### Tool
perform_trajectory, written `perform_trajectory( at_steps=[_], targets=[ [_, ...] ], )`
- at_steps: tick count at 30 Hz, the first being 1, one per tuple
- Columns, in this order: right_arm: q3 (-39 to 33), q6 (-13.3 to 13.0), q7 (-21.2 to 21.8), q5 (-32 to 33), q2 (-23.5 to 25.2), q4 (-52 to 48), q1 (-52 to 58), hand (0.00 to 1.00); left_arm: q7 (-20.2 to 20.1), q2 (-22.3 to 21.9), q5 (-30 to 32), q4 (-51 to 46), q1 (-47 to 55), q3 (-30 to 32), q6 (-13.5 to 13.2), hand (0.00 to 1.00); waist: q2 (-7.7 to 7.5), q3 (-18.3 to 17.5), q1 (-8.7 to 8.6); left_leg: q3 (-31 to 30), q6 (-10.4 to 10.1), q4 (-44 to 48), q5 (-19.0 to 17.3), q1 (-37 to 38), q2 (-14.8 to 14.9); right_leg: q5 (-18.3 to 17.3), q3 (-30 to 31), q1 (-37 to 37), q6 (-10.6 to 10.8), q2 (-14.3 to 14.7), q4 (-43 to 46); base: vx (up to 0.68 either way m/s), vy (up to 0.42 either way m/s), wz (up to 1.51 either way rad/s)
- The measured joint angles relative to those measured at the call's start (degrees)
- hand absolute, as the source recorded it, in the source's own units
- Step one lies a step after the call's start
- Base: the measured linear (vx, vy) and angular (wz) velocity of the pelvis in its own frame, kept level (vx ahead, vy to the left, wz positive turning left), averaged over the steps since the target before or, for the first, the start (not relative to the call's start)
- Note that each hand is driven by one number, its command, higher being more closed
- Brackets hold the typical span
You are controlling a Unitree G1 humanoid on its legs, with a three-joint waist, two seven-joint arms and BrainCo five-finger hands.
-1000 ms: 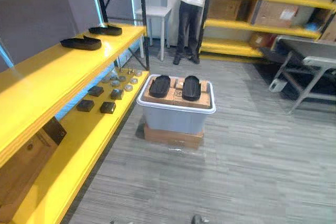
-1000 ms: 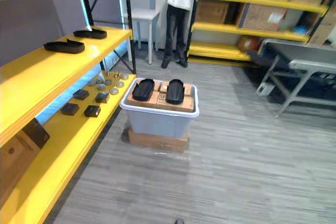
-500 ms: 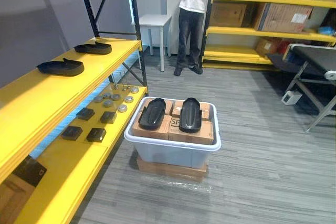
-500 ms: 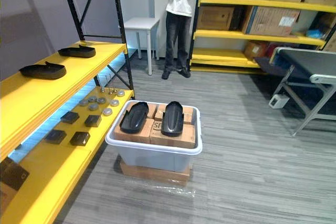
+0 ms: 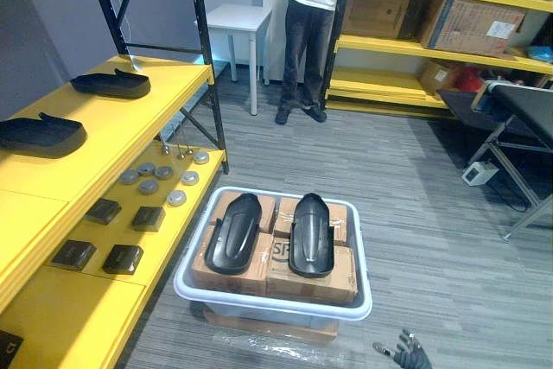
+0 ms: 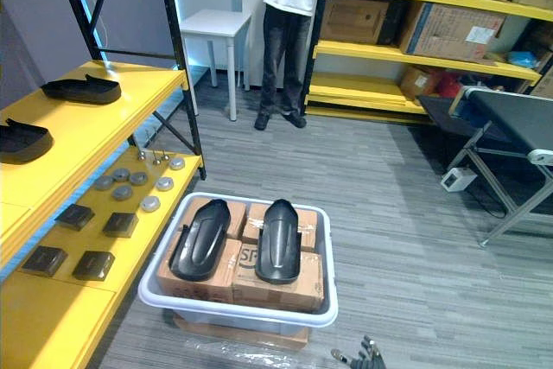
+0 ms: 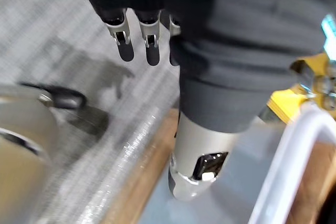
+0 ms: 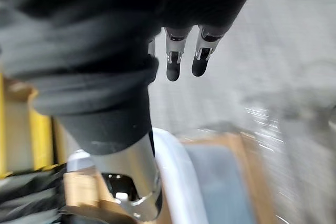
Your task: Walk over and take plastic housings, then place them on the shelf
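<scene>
You're walking closer; tub (image 5: 275, 307) is sitting nearer now. Your left hand (image 7: 149, 45) and right hand (image 8: 174, 62) are hanging relaxed, empty. Next: reaching for housings (image 5: 311, 235).

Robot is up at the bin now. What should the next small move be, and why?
Probably raise the right hand over the bin toward the right housing. That housing and the left housing lie untouched on the cardboard boxes, the bin stands close in front, and both hands hang low, open and empty, the left hand by the bin.
</scene>
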Motion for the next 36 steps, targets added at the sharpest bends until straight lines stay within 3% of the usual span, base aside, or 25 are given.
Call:
perform_trajectory(
  at_steps=[2, 5, 8, 12, 19, 24, 29, 36],
  targets=[
    [2.0, -0.2, -1.5, -4.1, -0.6, -5.3, -0.6, 0.00, 0.3, -1.8, 0.0, 0.0, 0.7, -1.1, -0.1, 0.00, 1.71, 0.7, 0.91, -1.0, -0.3, -1.2, 0.0, -2.0, -0.8, 0.6, 0.4, -0.5, -1.1, 2.4, -3.2, 0.17, -0.144, -0.27],
    [5.4, -0.8, -2.9, -7.5, -0.5, -10.0, -1.5, 0.00, 1.1, -2.4, -0.1, -0.5, 0.3, -2.7, -0.2, 0.00, 1.76, 2.9, 1.46, -0.8, -0.7, -1.4, 0.3, -2.6, 0.1, 0.9, 0.3, -0.6, -1.6, 3.6, -4.8, 0.12, -0.093, -0.05],
    [8.0, -1.5, -5.4, -9.9, -0.4, -11.3, -5.9, 0.00, 2.0, -2.0, 0.0, -0.5, -1.4, -4.6, -0.5, 0.00, 2.07, 5.4, 1.45, -0.9, -0.7, -0.2, 0.3, -5.7, -0.5, 2.4, 0.2, -2.1, -1.5, 3.3, -6.6, 0.03, 0.035, -0.02],
    [12.3, -1.5, -9.4, -11.0, 0.0, -11.8, -14.9, 0.00, 3.8, -1.7, 0.0, -0.6, -5.4, -8.0, -1.2, 0.00, 2.42, 10.1, 2.79, -1.3, -0.6, 3.2, 0.3, -9.9, -1.7, 5.7, 0.1, -2.7, -1.2, 2.0, -11.0, -0.03, 0.076, 0.04],
    [12.4, -0.9, -17.2, -13.9, 0.2, -12.3, -29.1, 0.00, 5.7, -1.6, -0.1, -1.1, -9.7, -12.9, -1.9, 0.00, 3.44, 14.5, 4.29, -4.1, 0.6, 6.5, -0.4, -16.4, -2.5, 7.7, -1.5, -5.6, -0.8, 1.1, -12.9, -0.07, 0.047, 0.14],
    [7.5, 0.5, -22.3, -15.1, -1.1, -8.1, -40.1, 0.00, 6.3, -1.5, -1.3, -1.2, -10.8, -14.8, -2.5, 0.00, 4.22, 15.4, 5.19, -4.9, 0.7, 7.2, -0.4, -19.0, -3.0, 8.6, -1.5, -7.6, -0.7, 0.8, -12.9, -0.08, 0.038, 0.05],
    [4.1, 1.8, -25.5, -15.1, -6.3, -1.5, -50.1, 0.00, 6.5, -1.5, -2.7, -1.0, -11.6, -15.7, -3.0, 0.00, 5.74, 16.3, 5.99, -6.3, 0.9, 8.3, -0.2, -21.5, -2.8, 9.2, -2.7, -8.9, -1.1, 0.9, -12.9, -0.07, 0.008, 0.11],
    [4.2, 3.4, -25.4, -14.3, -11.6, 9.9, -57.7, 0.00, 7.6, -1.4, -4.1, -0.4, -12.1, -15.7, -3.2, 0.00, 6.68, 16.8, 6.96, -6.5, 1.0, 10.1, -0.2, -24.0, -2.7, 10.0, -2.7, -10.5, -1.2, 1.1, -12.8, -0.06, 0.007, 0.00]
  ],
)
